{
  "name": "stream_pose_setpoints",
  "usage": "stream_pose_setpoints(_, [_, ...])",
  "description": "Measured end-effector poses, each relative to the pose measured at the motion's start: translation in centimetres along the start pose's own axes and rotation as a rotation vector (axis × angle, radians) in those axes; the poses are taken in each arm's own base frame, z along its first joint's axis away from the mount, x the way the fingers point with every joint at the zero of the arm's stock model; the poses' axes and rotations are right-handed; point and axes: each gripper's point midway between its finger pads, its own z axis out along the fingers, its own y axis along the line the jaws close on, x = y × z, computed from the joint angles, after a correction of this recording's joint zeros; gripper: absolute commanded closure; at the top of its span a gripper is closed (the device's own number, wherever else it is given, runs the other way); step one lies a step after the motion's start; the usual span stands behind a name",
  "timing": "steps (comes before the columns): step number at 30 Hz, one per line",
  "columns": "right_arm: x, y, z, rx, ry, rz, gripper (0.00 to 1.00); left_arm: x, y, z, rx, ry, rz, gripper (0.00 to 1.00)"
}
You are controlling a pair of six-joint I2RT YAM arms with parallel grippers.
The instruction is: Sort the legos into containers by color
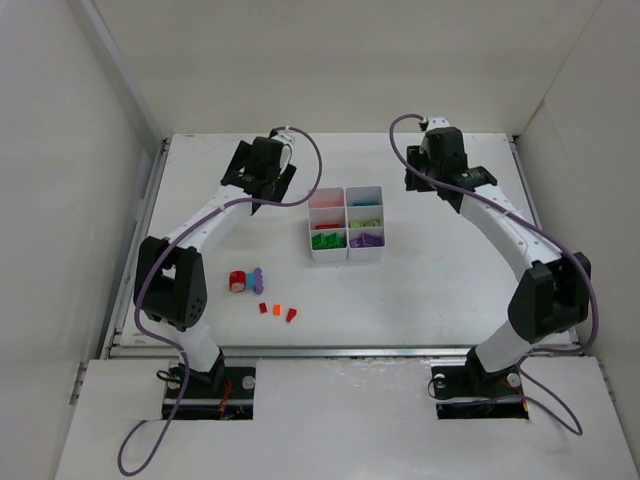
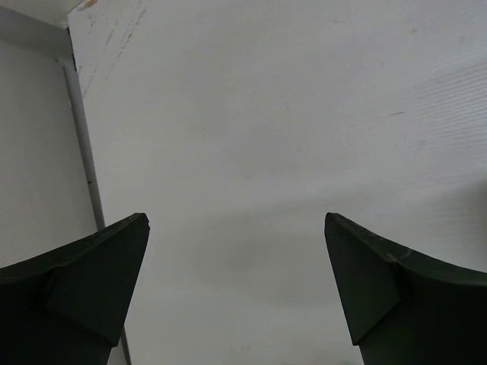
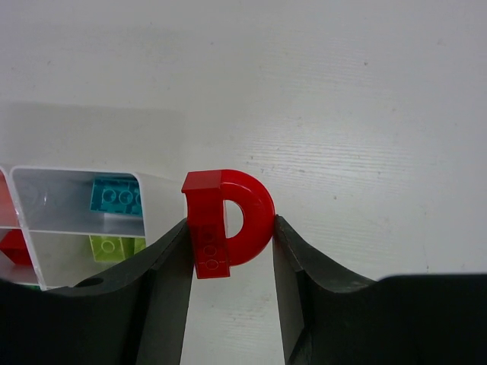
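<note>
Gripping a red arch brick (image 3: 209, 228) at lower centre of frame, the right gripper (image 3: 230, 222) is half closed on it.
White tray (image 3: 76, 170) sits at the frame's left edge — left gripper (image 2: 234, 219) gapes wide, empty.

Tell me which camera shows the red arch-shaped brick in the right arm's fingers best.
The right wrist view: the red arch brick sits centre frame, pinched between the right fingers. In the top external view the right arm hides it; the left wrist view shows only table and the left fingers.
</note>
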Motion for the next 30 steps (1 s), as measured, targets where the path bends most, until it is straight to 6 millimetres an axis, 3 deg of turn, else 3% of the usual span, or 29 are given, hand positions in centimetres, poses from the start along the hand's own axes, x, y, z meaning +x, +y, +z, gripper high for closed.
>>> stream_pose_setpoints(9, [-0.6, 0.6, -1.2, -0.015, -0.025, -0.001, 1.0, -0.1, -1.0, -1.6, 0.047, -0.027, -0.081, 0.0])
stream_pose_setpoints(12, [-0.1, 3.2, -1.6, -0.062, -0.022, -0.032, 1.0, 0.4, -1.0, -2.1, 0.052, -0.024, -0.093, 0.0])
stream_pose_setpoints(19, [3.6, 12.6, -2.7, -0.22, 0.032, -0.163, 1.0, 3.1, -1.5, -2.5, 0.059, 0.014, -0.092, 0.0])
stream_pose_setpoints(26, [6.0, 15.1, -1.7, -0.246, 0.096, -0.192, 1.0, 6.6, -2.4, -2.6, 0.076, 0.072, -0.075, 0.0])
stream_pose_setpoints(30, [6.5, 17.0, -0.2, -0.257, 0.119, -0.221, 1.0, 7.2, -2.3, -3.0, 0.073, 0.066, -0.09, 0.0])
